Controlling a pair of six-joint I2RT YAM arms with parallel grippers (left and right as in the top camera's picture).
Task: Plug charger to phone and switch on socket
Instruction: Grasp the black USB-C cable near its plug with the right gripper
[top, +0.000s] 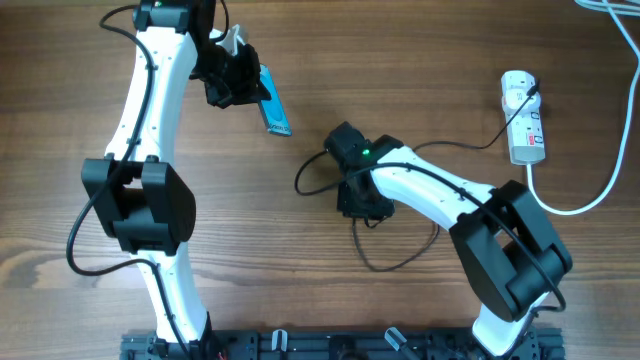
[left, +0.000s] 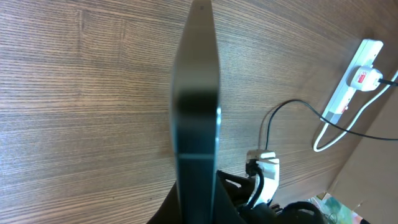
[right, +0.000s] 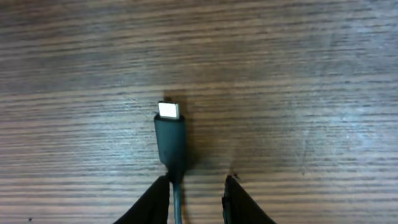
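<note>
My left gripper (top: 238, 78) is shut on the phone (top: 276, 112), holding it off the table at the back left. In the left wrist view the phone (left: 198, 93) shows edge-on, rising from between the dark fingers (left: 227, 208). The charger's black connector tip (right: 170, 134) lies flat on the wood, metal end pointing away. My right gripper (right: 198, 182) is open low over the table, with the thin cable running along its left finger and a clear gap to the right one. From the overhead, the right gripper (top: 360, 195) is mid-table. The charger cable (top: 400, 258) loops toward the socket (top: 524, 120) at the far right.
A thick white cord (top: 600, 190) curves from the socket toward the table's right edge and back corner. The socket (left: 348, 87) also shows at the upper right of the left wrist view. Slack black cable lies in front of the right arm.
</note>
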